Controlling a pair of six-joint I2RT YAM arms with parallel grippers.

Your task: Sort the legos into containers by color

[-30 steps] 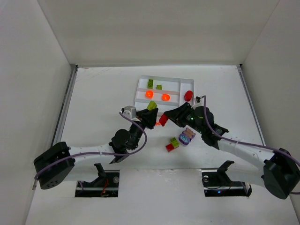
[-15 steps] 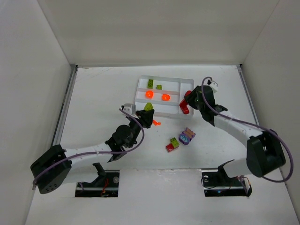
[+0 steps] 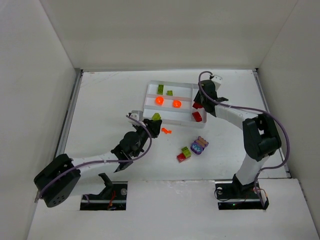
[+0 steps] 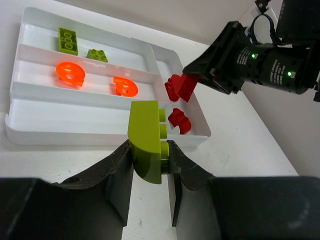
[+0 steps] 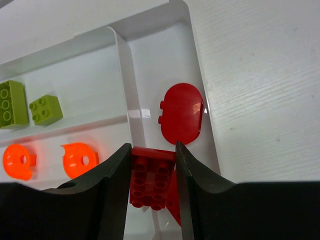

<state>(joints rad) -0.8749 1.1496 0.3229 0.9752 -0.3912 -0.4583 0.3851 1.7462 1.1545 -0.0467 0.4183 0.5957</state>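
Evidently both arms are mid-delivery: the left claw [image 4: 150, 156] is pinched on a lime green brick with a curved back [image 4: 145, 130], and the right claw [image 5: 152, 154] is pinched on a red studded brick [image 5: 151, 181]. The white tray [image 4: 60, 131] lies just ahead of the left claw. Its empty near slot comes first, then the slot with two orange round pieces [image 4: 70, 73], and farthest off the slot with two lime bricks [image 4: 68, 40], where this brick probably belongs. The right claw hangs over the crosswise end slot with its red brick directly below the fingers, and a rounded red piece [image 5: 182, 112] rests in that slot just ahead of it. Behind both claws, on the table [image 3: 110, 100], a small orange piece [image 3: 166, 131] and a cluster of purple, lime and red pieces [image 3: 192, 149] wait unsorted. These bricks look light, rigid and glossy, so I judge they could squirt out of a loose pinch. The flat side walls are the place to grip, as the right claw does here, not the studs or the curved face. A low release should stop a bounce over the thin dividers.
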